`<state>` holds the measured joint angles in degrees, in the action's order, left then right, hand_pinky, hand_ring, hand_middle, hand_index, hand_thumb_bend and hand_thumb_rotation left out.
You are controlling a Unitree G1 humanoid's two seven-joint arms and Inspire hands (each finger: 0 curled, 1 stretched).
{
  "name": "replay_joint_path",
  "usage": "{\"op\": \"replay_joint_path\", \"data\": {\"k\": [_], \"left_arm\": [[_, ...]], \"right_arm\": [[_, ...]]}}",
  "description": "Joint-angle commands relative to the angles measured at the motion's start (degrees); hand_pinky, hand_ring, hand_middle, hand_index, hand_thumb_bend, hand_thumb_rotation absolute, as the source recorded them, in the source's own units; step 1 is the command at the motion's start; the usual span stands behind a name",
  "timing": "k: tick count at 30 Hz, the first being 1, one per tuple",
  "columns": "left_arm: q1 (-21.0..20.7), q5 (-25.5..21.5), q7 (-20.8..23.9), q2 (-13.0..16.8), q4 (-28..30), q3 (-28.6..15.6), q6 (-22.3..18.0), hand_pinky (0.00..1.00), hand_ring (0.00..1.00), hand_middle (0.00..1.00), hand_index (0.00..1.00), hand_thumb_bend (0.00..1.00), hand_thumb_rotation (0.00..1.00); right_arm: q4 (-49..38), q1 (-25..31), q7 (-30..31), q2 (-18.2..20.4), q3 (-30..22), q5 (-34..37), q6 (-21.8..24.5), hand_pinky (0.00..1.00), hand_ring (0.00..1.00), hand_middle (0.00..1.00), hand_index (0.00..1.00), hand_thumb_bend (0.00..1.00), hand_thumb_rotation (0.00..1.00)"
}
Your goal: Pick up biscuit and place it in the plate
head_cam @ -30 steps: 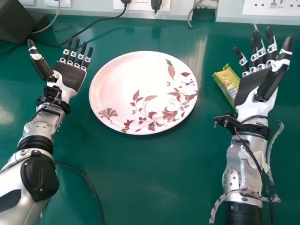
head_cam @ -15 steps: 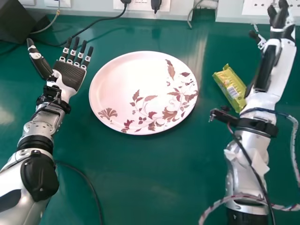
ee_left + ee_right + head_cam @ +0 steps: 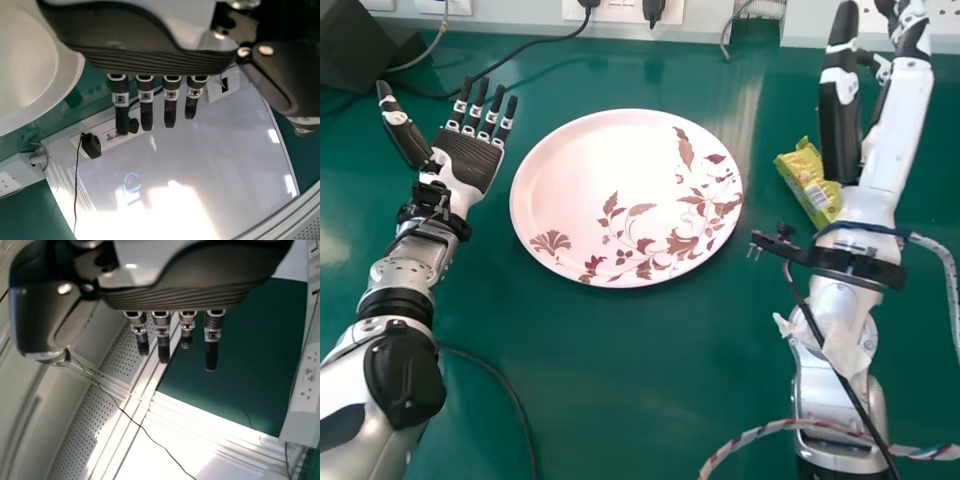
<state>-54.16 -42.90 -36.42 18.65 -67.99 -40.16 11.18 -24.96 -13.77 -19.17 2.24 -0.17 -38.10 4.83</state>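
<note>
Green bench (image 3: 650, 400), glossy; white socket strip (image 3: 620, 13) beyond, at twelve o'clock. Floral plate (image 3: 580, 160) lies mid-bench. Yellow biscuit packet (image 3: 805, 183) on the bench at the plate's three o'clock, near the rim, apart from it. Right hand (image 3: 902, 125) at two o'clock, turned edge-on, fingers (image 3: 163, 337) straight and apart; it partly covers the packet from above, not touching it. Left hand (image 3: 470, 162) at nine o'clock, palm up, fingers spread.
</note>
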Motion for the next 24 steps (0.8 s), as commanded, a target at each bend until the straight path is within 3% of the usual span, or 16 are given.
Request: {"op": "replay_joint_path", "data": {"k": [1, 24], "left_arm": [[-0.3, -0.2, 0.0, 0.6, 0.0, -0.7, 0.1, 0.82, 0.92, 0.95, 0.99, 1.00, 0.74], [-1.1, 0.2, 0.1, 1.1, -1.1, -0.9, -0.9, 0.82, 0.88, 0.92, 1.00, 1.00, 0.78]], "right_arm": [[-1.9, 0.8, 0.3, -0.4, 0.9, -2.2, 1.4, 0.77, 0.85, 0.92, 0.98, 0.74, 0.29], [-6.5, -0.8, 4.7, -3.0, 6.0, -21.1, 10.4, 0.75, 0.84, 0.91, 0.97, 0.72, 0.33]]}}
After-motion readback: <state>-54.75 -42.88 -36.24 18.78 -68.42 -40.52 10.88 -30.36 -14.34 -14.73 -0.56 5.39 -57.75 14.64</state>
